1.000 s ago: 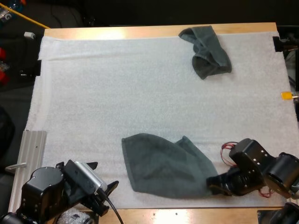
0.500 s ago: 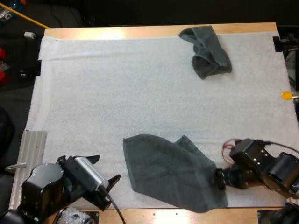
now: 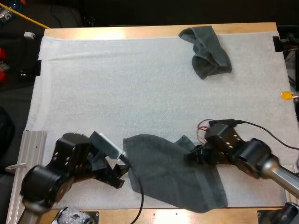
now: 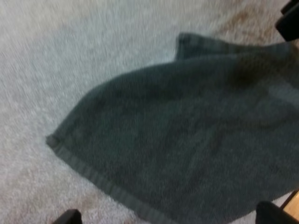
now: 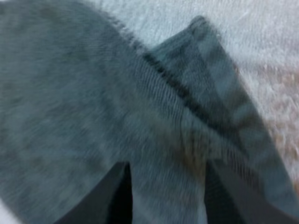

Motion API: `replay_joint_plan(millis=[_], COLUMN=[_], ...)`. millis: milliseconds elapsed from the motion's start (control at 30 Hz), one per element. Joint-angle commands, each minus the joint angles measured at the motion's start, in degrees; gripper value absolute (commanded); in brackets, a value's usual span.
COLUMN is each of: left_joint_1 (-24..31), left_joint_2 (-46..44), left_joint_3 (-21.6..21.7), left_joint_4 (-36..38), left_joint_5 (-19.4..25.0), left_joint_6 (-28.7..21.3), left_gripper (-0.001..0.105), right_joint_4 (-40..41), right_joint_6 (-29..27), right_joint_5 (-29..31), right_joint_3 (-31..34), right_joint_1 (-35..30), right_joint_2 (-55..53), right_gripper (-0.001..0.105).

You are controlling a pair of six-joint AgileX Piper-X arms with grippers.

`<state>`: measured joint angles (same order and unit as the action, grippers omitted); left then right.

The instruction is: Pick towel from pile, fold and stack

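Towel [image 3: 170,175] at near edge of mat [image 3: 117,93], left gripper [image 3: 120,169] spread beside its hem, right gripper [image 3: 192,156] spread, seemingly over its corner, wide mat beyond.

On the mat [image 3: 117,93], the spread towel [image 3: 168,173] lies in front, the crumpled towel [image 3: 209,52] behind.

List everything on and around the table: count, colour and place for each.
spread-out dark grey-green cloth towel: one, grey-green, near edge of the mat, between the two grippers
crumpled dark grey-green cloth towel: one, grey-green, far right part of the mat
white textured mat: one, white, covering the table
wooden table: one, light brown, under the mat
ribbed metal plate: one, silver, beside the mat's near left edge
left gripper: one, black, open, at the spread towel's left edge
right gripper: one, black, open, over the spread towel's right part
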<state>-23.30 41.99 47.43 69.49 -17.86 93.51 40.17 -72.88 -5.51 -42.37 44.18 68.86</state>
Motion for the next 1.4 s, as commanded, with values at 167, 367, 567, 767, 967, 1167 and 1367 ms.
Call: replay_joint_plan(millis=[167,367,567,767,967,1167,1367], left_joint_1=[-0.32,-0.32,-0.32,-0.32,-0.32,-0.32,-0.32], left_joint_2=[3.77,3.80,3.80,3.80,3.80,3.80,3.80], left_joint_3=[0.09,0.09,0.09,0.09,0.09,0.09,-0.54], left_joint_4=[-1.72,-1.60,-1.60,-1.60,-1.60,-1.60,-2.86], left_joint_5=[-0.41,-0.80,-3.17,-3.44,-3.44,-3.44,-3.44], left_joint_6=[-0.05,0.06,0.93,1.11,1.11,1.11,0.92], left_gripper=[0.069,0.069,0.069,0.069,0.069,0.069,0.069], right_joint_4=[-6.02,-11.93,-18.26,-20.23,-21.04,-20.06,-20.19], right_joint_6=[-2.40,-3.12,-4.11,-5.53,-5.79,-5.79,-5.79], right_joint_5=[1.64,-2.88,-7.34,-9.16,-11.43,-11.43,-9.92], right_joint_3=[-0.29,-0.29,-0.29,-0.81,-0.87,-1.03,-1.01], right_joint_1=[-2.55,-8.12,-9.98,-9.98,-9.98,-9.98,-9.98], right_joint_2=[8.55,14.25,18.40,23.17,25.40,25.26,22.33], right_gripper=[0.036,0.036,0.036,0.036,0.036,0.006,0.000])
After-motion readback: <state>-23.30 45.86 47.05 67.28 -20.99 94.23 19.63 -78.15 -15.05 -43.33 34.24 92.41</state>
